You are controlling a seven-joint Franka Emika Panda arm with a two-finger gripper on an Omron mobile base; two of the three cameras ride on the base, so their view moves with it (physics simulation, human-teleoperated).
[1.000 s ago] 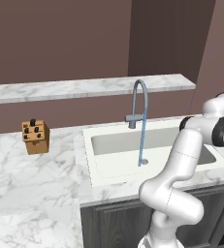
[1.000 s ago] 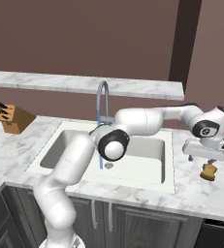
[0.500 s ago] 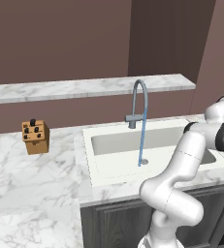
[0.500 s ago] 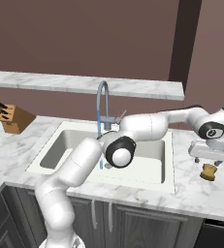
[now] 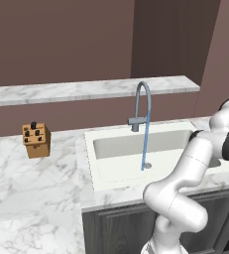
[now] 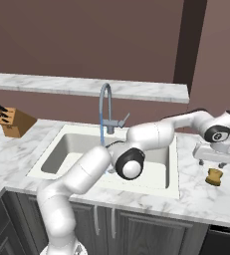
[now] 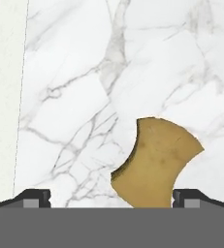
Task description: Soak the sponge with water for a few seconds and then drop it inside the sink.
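While water [image 5: 145, 144] streams from the tap [image 6: 106, 107] into the sink [image 6: 171, 182], the gripper [image 6: 215, 160] hangs wide open just above the sponge [image 6: 214, 177], which lies on the counter [image 6: 206, 199] right of the sink, between the fingertips [image 7: 35, 198] in the hand view.

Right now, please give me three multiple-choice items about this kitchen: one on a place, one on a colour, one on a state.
1. Where does the sponge lie?
A. in the sink basin
B. on the counter right of the sink
C. on the back shelf

2. What colour is the knife block?
A. brown
B. white
C. blue

3. How is the gripper above the sponge?
A. shut on the sponge
B. shut on nothing
C. open

Answers: 1 B, it rests on marble beside the basin. 2 A, it is brown against the pale counter. 3 C, the fingertips stand wide apart and the sponge lies free.
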